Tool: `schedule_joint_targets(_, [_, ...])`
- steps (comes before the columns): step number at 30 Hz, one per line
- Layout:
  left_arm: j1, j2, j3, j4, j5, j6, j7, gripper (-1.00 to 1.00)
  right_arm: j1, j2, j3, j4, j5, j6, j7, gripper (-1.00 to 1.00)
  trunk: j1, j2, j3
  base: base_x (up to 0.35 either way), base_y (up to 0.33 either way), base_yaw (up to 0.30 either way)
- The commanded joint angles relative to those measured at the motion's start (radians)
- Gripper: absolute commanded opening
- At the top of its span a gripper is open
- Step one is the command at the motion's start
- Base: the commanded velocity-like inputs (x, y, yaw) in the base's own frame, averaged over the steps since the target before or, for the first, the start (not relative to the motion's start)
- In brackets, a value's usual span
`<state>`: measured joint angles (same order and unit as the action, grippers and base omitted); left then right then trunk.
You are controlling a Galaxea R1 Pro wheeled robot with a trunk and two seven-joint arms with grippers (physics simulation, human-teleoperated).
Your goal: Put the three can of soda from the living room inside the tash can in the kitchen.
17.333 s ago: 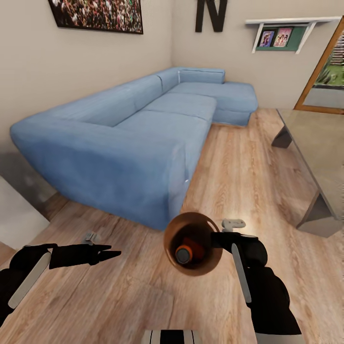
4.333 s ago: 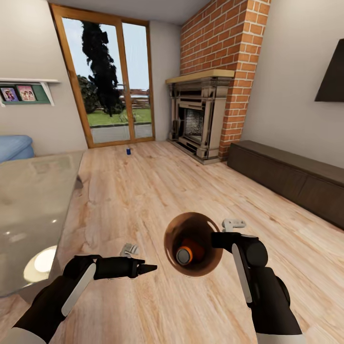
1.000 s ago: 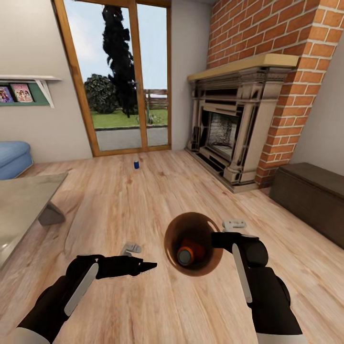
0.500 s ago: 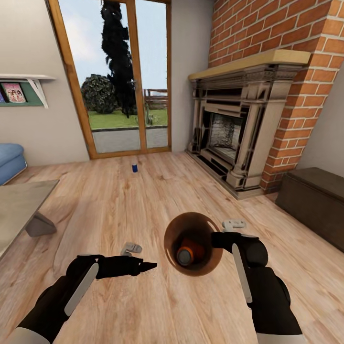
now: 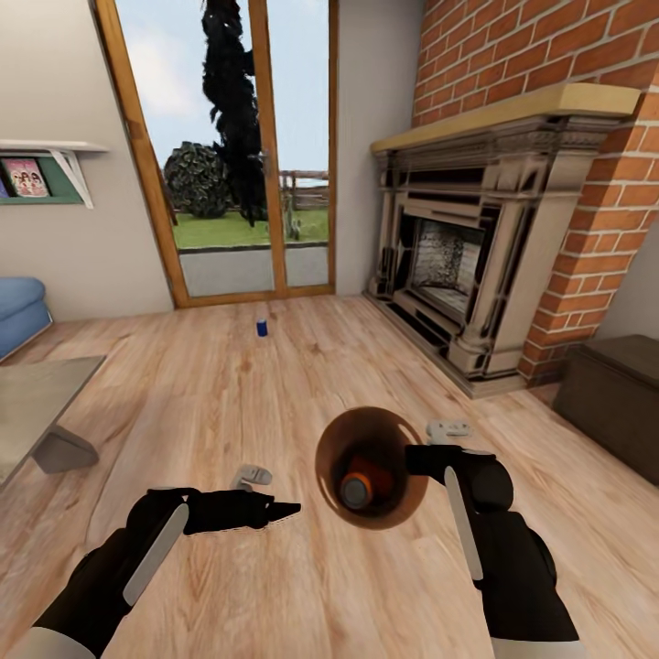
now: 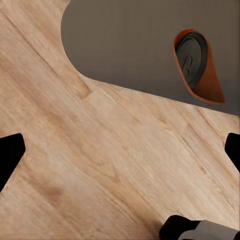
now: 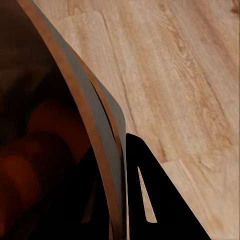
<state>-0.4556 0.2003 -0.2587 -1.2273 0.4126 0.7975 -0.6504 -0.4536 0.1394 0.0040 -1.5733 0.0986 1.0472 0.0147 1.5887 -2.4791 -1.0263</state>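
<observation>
Head cam looks forward and down over both arms, across plank floor toward glass doors and fireplace. Left wrist cam sits close above the floor, facing down. Right wrist cam looks down over bucket rim. All three share the floor; the bucket shows from head too.

1. Pale plank floor runs up to tall wood-framed glass doors — daylight, lawn and a dark tree outside.
2. Red-brick chimney over an ornate fireplace.
3. Blue sofa, shiny low table, wall shelf — dark bench opposite.
</observation>
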Motion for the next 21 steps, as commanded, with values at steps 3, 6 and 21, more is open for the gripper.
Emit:
schedule_joint_targets(3, [0.0,0.0,0.0,0.0,0.0,0.0,0.0,1.0,0.0,0.0,-0.001,-0.001,-0.033,0.0,0.004,-1.0,0.0,0.0,0.0,0.338,0.0,0.24])
schedule_joint_targets(6, [0.0,0.0,0.0,0.0,0.0,0.0,0.0,1.0,0.0,0.0,-0.001,-0.001,-0.033,0.0,0.004,-1.0,0.0,0.0,0.0,0.337,0.0,0.25])
schedule_joint_targets(21, [0.0,-0.001,0.0,0.0,0.001,0.0,0.0,1.0,0.0,0.0,-0.001,-0.001,-0.033,0.0,0.004,-1.0,0.0,0.0,0.0,0.337,0.0,0.208])
